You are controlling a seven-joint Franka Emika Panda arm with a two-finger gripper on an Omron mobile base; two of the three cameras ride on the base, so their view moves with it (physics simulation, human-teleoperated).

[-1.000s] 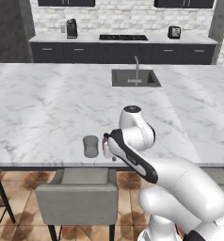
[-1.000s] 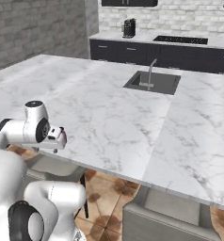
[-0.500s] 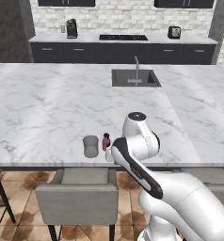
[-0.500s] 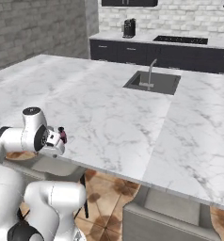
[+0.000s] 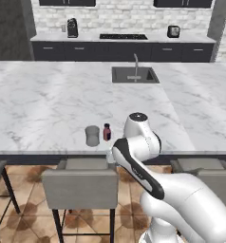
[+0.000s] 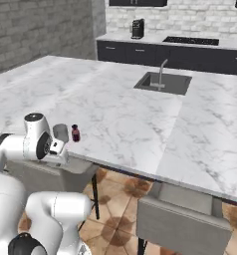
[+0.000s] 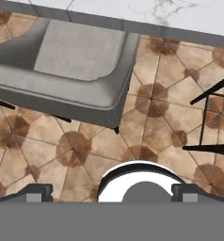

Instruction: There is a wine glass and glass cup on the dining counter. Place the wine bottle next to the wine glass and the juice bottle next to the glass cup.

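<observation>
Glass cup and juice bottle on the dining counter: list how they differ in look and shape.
The glass cup is greyish and translucent; the juice bottle is reddish-purple and opaque-looking. The glass cup is a wide plain cylinder with no lid; the juice bottle is narrower and has a dark cap. Both stand upright, side by side, near the front edge of the dining counter, and are about equally tall.

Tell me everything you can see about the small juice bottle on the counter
The juice bottle is small and squat, reddish-purple with a dark cap. It stands upright near the front edge of the white marble dining counter, just right of the greyish glass cup, with a narrow gap between them. Nothing grips it.
</observation>
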